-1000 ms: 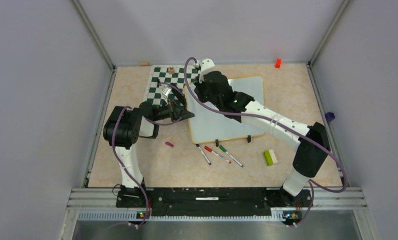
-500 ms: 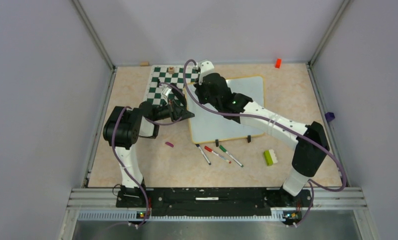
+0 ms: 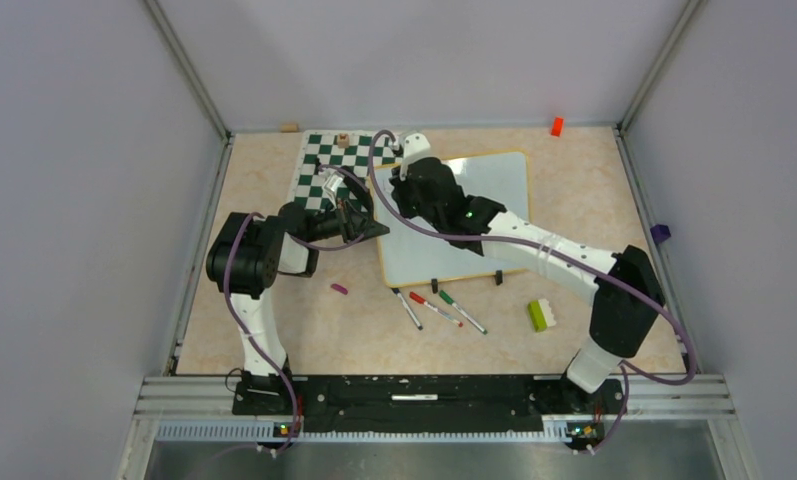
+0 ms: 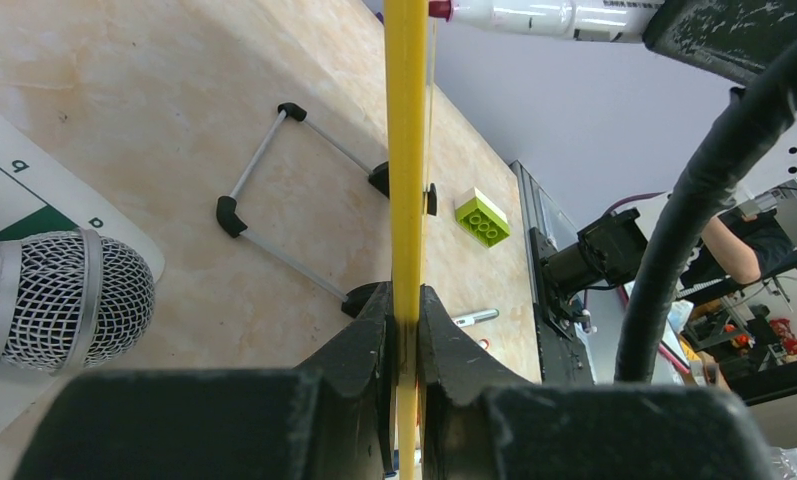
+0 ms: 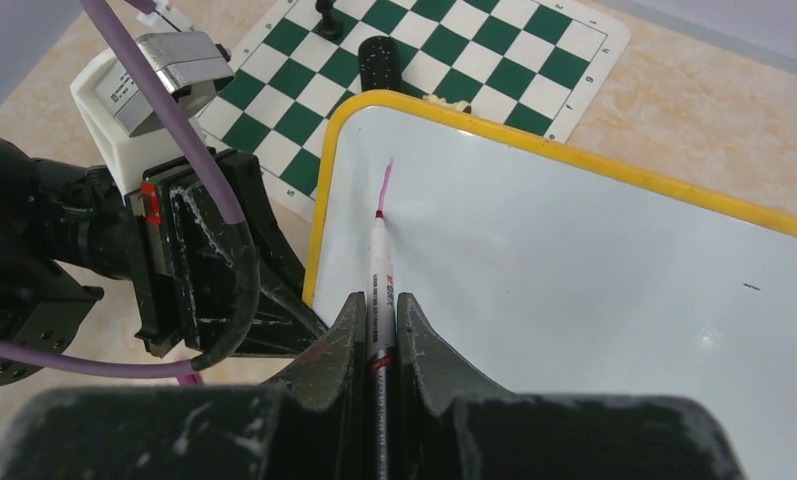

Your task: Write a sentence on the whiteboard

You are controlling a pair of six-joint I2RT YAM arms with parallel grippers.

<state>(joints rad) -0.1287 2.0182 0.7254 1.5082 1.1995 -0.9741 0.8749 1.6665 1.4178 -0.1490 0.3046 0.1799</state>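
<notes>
My right gripper [image 5: 379,305] clamps thin white marker [image 5: 378,262], tip at glossy yellow-rimmed whiteboard [image 5: 574,290] corner (blank rightward); left gripper [image 4: 404,305] pinches rim [image 4: 405,150]

The top camera looks steeply down from far. Both wrist cameras look from near; all share the whiteboard [image 3: 429,255].

A marker [image 5: 378,265] is gripped by the right claw [image 5: 379,312], with its tip set against the whiteboard [image 5: 574,290] at the lower end of a short purple stroke [image 5: 385,185] (close to the rounded corner). The yellow rim is pinched by the left claw [image 5: 296,308]. A chess mat [image 5: 474,60] is seen beyond, on the table [image 5: 674,110].
</notes>
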